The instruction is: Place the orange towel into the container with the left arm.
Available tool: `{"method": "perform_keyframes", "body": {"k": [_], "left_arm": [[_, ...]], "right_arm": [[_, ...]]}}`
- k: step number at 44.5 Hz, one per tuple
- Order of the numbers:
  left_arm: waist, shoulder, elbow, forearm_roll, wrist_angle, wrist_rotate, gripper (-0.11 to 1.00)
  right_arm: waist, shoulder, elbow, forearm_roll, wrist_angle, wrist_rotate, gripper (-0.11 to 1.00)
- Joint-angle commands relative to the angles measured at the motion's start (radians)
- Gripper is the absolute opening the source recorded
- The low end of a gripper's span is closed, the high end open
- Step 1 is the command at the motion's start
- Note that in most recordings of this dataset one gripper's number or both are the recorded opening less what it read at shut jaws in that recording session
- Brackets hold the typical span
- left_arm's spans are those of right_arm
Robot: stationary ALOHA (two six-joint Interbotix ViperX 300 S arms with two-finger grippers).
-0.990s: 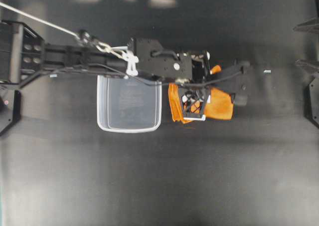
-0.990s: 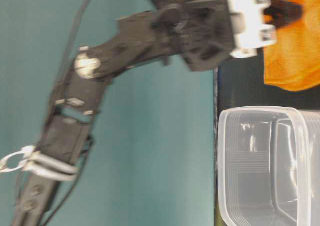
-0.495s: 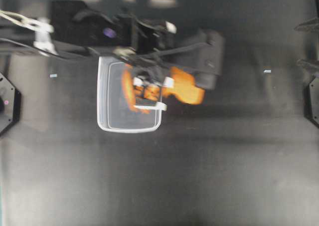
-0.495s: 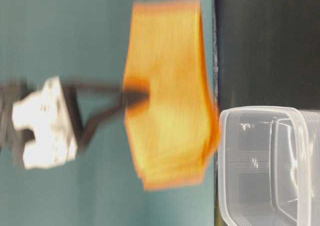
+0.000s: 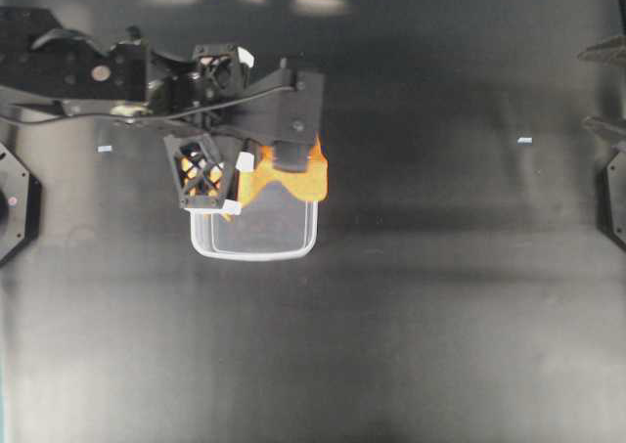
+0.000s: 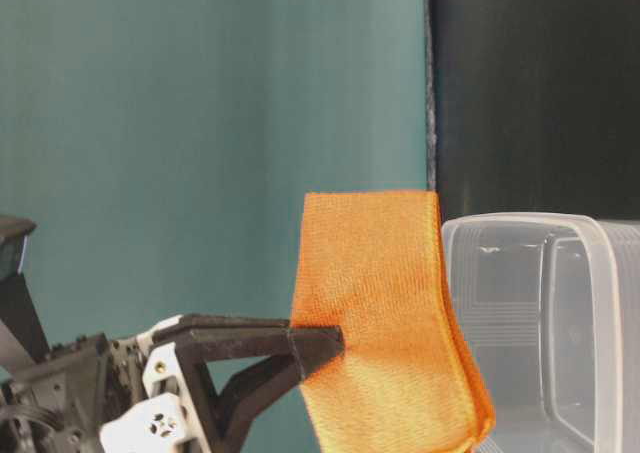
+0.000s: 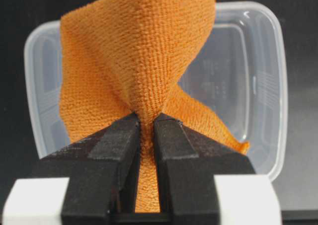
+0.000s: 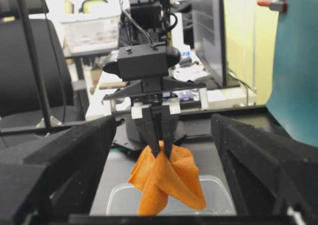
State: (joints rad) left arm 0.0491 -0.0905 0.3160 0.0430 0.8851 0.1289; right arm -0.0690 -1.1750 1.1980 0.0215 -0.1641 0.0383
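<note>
The left hand [image 7: 145,130] is pinching the orange towel [image 7: 144,61], dangling it over the container [image 7: 258,86] at frame centre; the right hand's [image 8: 164,150] fingers are spread.

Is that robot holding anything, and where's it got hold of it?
The left pincer pinches a bunched fold of the orange towel; it hangs above the container.

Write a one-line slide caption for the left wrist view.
Left gripper pinches the orange towel above the open clear container.

You will find no text you can read here: the container [image 7: 258,86] bears faint moulded marks on its base, too blurred to make out.
</note>
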Motion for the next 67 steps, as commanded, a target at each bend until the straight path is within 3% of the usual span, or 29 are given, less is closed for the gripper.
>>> {"method": "perform_keyframes", "body": {"k": [1,18,28,33,43,51,67], "left_arm": [[-0.003,-0.025,0.008,0.003,-0.018,0.002,0.06],[-0.006,-0.02,0.057,0.003,-0.081,0.023,0.09],[-0.005,-0.023,0.084,0.003,-0.112,0.023,0.72],[-0.008,-0.031,0.078,0.003,-0.097,0.025,0.9],[-0.017,-0.164,-0.011,0.003,-0.015,0.018,0.88],[-0.018,-0.327,-0.032,0.003,-0.041,0.023,0.88],[-0.012,-0.635,0.198,0.003,-0.347,-0.003,0.87]], "right_arm": [[-0.003,0.006,-0.011,0.003,-0.005,0.002,0.75],[-0.003,0.006,-0.009,0.003,-0.006,0.002,0.75],[-0.003,0.006,-0.009,0.003,-0.008,0.002,0.75],[-0.003,0.006,-0.009,0.005,-0.009,0.002,0.75],[-0.003,0.006,-0.009,0.003,-0.009,0.002,0.75],[-0.003,0.005,-0.009,0.003,-0.005,0.002,0.75],[0.008,0.005,-0.003,0.003,-0.009,0.002,0.75]]}}
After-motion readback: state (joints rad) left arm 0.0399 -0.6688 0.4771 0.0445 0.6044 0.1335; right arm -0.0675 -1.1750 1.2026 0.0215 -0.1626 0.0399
